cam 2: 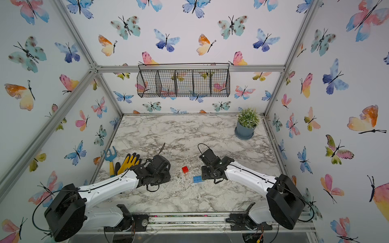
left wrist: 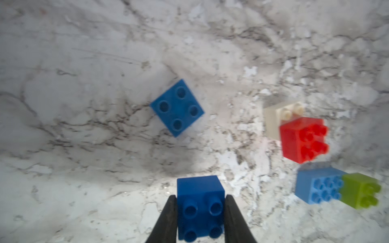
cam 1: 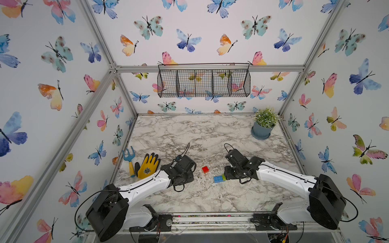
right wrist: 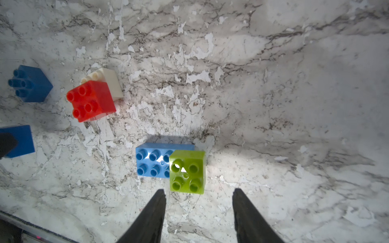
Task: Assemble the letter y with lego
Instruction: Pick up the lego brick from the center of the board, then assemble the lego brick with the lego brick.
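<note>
- In the left wrist view, the left end effector (left wrist: 200,218) is seen pinching a dark blue square brick (left wrist: 200,207), with one black finger (left wrist: 168,218) pressed on each side of it. A second dark blue square brick (left wrist: 177,107) is seen lying flat on the marble bench (left wrist: 84,63), well apart from the held one. A red brick (left wrist: 304,138) is stuck on a cream brick (left wrist: 273,120). Near them, a lime green brick (left wrist: 361,190) is joined to the end of a longer blue brick (left wrist: 317,186).
- In the right wrist view, the right end effector (right wrist: 199,210) is seen spread apart with nothing between its fingers (right wrist: 151,216). It is held just beside the lime green brick (right wrist: 187,171), which sits on one end of the longer blue brick (right wrist: 152,161). The red brick (right wrist: 90,101) is seen on top of the cream brick (right wrist: 111,82), off to one side. One dark blue square brick (right wrist: 30,83) is seen past them, and the pinched one (right wrist: 21,140) is cut off at the picture's edge.
- In both top views, the bricks are found near the front middle of the bench (cam 1: 210,130), between the two arms. The red brick (cam 1: 205,169) and the longer blue brick (cam 1: 219,178) can be seen; the brick in the left end effector is hidden under the arm.
- In a top view, a yellow glove (cam 2: 128,163) and a toy garden fork (cam 2: 111,157) are seen at the left edge, and a potted plant (cam 2: 247,123) in the far right corner. A wire basket (cam 2: 183,83) is hung on the back wall.
</note>
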